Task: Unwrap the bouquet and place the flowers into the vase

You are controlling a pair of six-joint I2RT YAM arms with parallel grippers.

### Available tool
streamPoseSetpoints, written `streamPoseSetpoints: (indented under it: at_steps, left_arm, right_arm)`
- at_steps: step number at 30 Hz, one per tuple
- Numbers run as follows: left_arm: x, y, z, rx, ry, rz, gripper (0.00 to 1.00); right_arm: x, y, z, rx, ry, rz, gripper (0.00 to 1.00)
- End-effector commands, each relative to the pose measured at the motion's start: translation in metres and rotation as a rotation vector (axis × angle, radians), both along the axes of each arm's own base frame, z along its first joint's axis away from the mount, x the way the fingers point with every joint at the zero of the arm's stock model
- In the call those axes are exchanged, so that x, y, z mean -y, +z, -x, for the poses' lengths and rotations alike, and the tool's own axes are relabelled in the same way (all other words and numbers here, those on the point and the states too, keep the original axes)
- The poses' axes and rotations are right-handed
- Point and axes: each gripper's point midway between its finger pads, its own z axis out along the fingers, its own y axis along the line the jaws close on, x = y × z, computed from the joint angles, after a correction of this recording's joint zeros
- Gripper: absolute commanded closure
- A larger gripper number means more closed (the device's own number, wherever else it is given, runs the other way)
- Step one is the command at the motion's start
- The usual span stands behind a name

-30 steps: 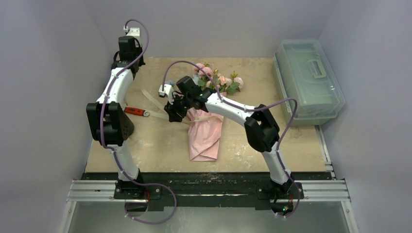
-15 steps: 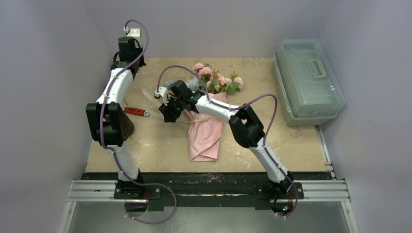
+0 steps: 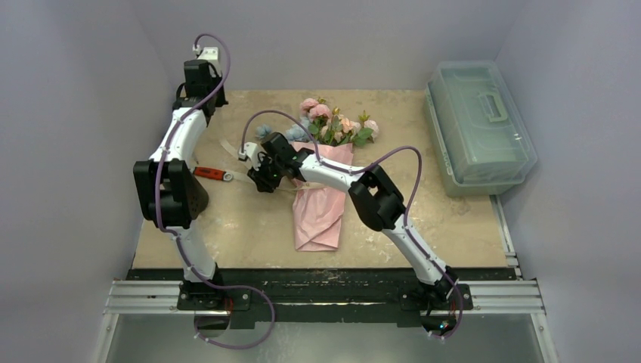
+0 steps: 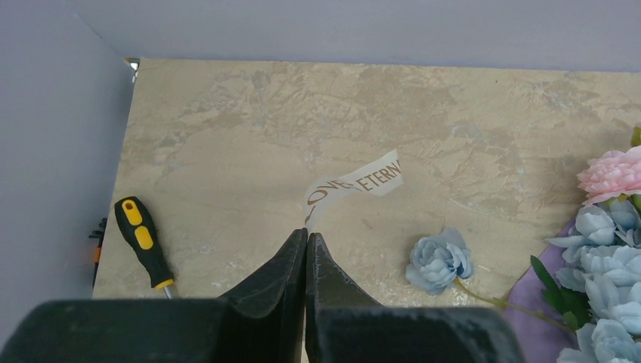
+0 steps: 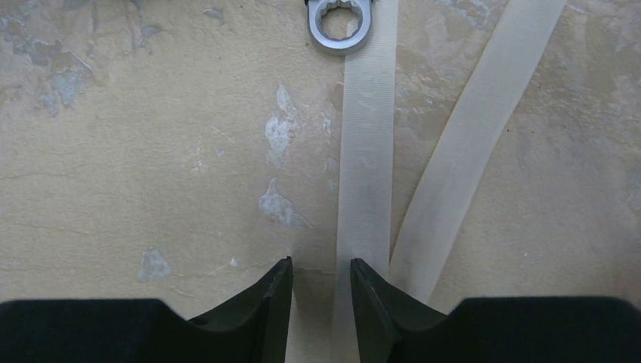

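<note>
The bouquet [image 3: 320,206] lies mid-table, its pink paper toward me and its flowers [image 3: 335,125] at the far end. In the left wrist view the pink and pale-blue flowers [image 4: 608,219] show at the right edge. One blue rose [image 4: 438,259] lies loose beside them. The cream ribbon [image 5: 368,159] runs out to the left of the paper in two strips. My right gripper [image 5: 321,262] hangs low over it, open, with one strip running under the gap along its right finger. My left gripper [image 4: 305,236] is shut on the ribbon's end, high over the far-left corner. The vase is out of view.
A clear lidded box [image 3: 480,121] stands at the right edge. A red-handled tool [image 3: 210,173] lies left of the ribbon, and its ring end [image 5: 341,23] shows ahead of my right jaws. A black-and-yellow screwdriver [image 4: 140,238] lies by the left wall.
My right arm has come down and slightly left to the ribbon, uncovering the blue roses, and its jaws have narrowed. The left arm has not moved.
</note>
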Motion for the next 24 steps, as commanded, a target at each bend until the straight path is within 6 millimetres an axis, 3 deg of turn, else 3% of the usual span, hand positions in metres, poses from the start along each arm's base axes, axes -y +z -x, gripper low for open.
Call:
streamPoseSetpoints:
  at_steps: [1, 4, 6, 9, 11, 14, 21, 24]
  left_arm:
    - [0.001, 0.037, 0.004, 0.093, -0.010, 0.024, 1.00]
    - [0.000, 0.036, 0.003, 0.093, -0.011, 0.017, 1.00]
    - [-0.001, 0.036, 0.003, 0.093, -0.010, 0.009, 1.00]
    - [-0.002, 0.036, 0.003, 0.093, -0.009, 0.006, 1.00]
    - [-0.002, 0.034, 0.003, 0.090, -0.013, 0.009, 1.00]
    - [0.000, 0.030, 0.004, 0.084, -0.021, 0.018, 1.00]
    - [0.005, 0.028, 0.001, 0.084, -0.033, 0.042, 1.00]
    - [0.005, 0.029, 0.000, 0.084, -0.034, 0.044, 1.00]
  right_arm:
    - [0.004, -0.011, -0.001, 0.013, 0.007, 0.052, 0.68]
    - [0.012, -0.016, 0.014, -0.033, 0.048, 0.082, 0.89]
    - [0.020, -0.008, 0.028, -0.061, 0.089, 0.089, 0.97]
    - [0.045, -0.005, 0.057, -0.113, 0.152, 0.128, 1.00]
    - [0.072, -0.010, 0.078, -0.129, 0.225, 0.190, 1.00]
    - [0.082, 0.008, 0.098, -0.146, 0.285, 0.161, 1.00]
    - [0.054, 0.067, 0.075, -0.056, 0.211, 0.028, 0.80]
    - [0.042, 0.074, 0.066, -0.044, 0.180, -0.009, 0.72]
